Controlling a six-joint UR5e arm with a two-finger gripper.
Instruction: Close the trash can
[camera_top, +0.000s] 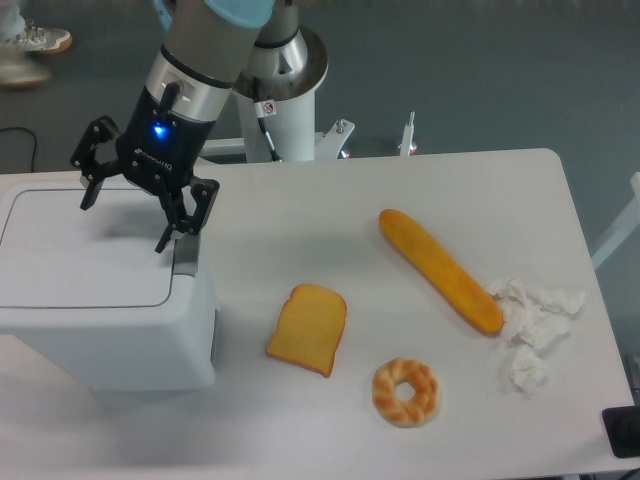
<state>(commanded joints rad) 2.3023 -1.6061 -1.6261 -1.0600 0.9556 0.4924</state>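
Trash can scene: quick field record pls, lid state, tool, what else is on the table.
trash can: white bin at the table's left edge
lid: down flat, looks closed
latch tab: grey, on the lid's right side
tool: open, holding nothing, over the lid's back right part
toast slice: right of the bin
baguette: lying diagonally, centre right
twisted ring pastry: near front edge
crumpled tissue: by the baguette's lower end

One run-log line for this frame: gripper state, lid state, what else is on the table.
gripper: open, above lid, holding nothing | trash can: lid flat, looks closed | table: toast slice, long bread roll, donut, crumpled tissue
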